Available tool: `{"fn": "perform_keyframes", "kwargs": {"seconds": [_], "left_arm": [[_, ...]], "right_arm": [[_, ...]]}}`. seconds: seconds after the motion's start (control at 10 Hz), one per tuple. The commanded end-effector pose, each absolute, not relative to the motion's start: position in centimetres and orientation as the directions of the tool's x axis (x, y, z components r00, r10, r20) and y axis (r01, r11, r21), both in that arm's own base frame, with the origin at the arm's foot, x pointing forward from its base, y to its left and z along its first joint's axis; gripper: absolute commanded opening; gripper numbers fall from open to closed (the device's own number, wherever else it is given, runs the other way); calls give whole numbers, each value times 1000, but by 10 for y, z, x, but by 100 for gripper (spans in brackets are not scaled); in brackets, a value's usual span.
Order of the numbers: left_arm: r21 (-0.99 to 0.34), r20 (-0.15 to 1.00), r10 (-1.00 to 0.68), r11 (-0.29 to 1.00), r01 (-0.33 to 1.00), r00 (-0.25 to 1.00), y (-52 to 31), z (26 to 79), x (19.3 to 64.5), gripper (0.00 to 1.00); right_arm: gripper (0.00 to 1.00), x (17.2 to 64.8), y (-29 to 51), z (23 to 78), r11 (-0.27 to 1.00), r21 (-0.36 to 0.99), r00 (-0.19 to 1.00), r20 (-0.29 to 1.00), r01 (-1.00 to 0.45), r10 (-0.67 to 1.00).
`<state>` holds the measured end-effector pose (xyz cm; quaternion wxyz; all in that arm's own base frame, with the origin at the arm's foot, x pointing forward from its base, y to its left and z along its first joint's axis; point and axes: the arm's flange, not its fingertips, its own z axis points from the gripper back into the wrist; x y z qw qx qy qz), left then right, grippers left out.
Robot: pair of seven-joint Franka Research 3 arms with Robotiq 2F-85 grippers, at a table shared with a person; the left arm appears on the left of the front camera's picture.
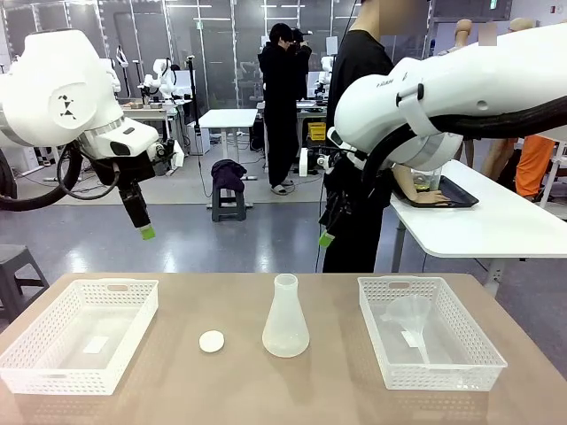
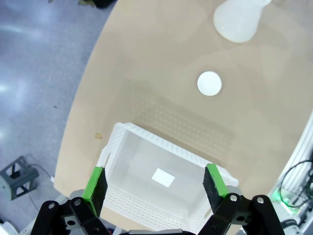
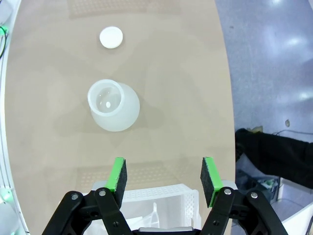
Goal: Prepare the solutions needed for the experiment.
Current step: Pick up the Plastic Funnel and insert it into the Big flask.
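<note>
Hanging wide open w/ nothing btwn its green pads, L gripper (image 2: pixel 154 169) looks straight down on the L basket (image 2: pixel 166 147). R gripper (image 3: pixel 163 161) is likewise parted and empty, over the inner end wall of the R basket (image 1: pixel 403 281). In front view both hang well above the table (image 1: pixel 221 390), free air all round.

Room: one basket twd each end of the table. L basket's handle end lies close to the table's curved edge. The mid stretch btwn baskets is bare except two items. Flask (image 1: pixel 285 323) stands upright approx at centre. White disc (image 1: pixel 212 341) lies flat near it on the robot's L side, apart, not touching. Open tabletop on all sides of each.

Materials/shapes:
- Baskets: white plastic, rectangular, flared walls w/ fine lattice holes, slot handles at the ends.
- L basket has a small white label (image 2: pixel 162 176) on its floor.
- R basket holds a clear funnel (image 1: pixel 409 314) lying inside.
- Flask: frosted translucent plastic, conical, broad base, narrow neck, mouth open.
- Disc: round, smooth, opaque.
- Tabletop: matte tan, smooth.

Beyond, a white table (image 1: pixel 496 230) carries a black tray (image 1: pixel 461 197). A hand (image 1: pixel 421 197) rests by a clear container (image 1: pixel 427 180) there; too small to tell if it holds the solutions
</note>
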<state>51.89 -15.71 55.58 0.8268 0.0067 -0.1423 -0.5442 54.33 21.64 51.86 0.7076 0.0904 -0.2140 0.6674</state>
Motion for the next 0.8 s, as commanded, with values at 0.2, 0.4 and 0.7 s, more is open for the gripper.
{"fn": "perform_keyframes", "kwargs": {"seconds": [0.2, 0.4, 0.7], "left_arm": [[44, 261, -868, 448, 893, 423, -144, 563, 505, 100], [0, 272, -850, 470, 883, 452, -138, 573, 499, 100], [-79, 374, -838, 398, 914, 397, -111, 581, 486, 100]], "right_arm": [[77, 526, 200, 531, 70, -95, 15, 487, -993, 873], [77, 520, 192, 542, 80, -80, 31, 495, -994, 868], [77, 504, 161, 548, 52, -38, 19, 595, -998, 804]]}}
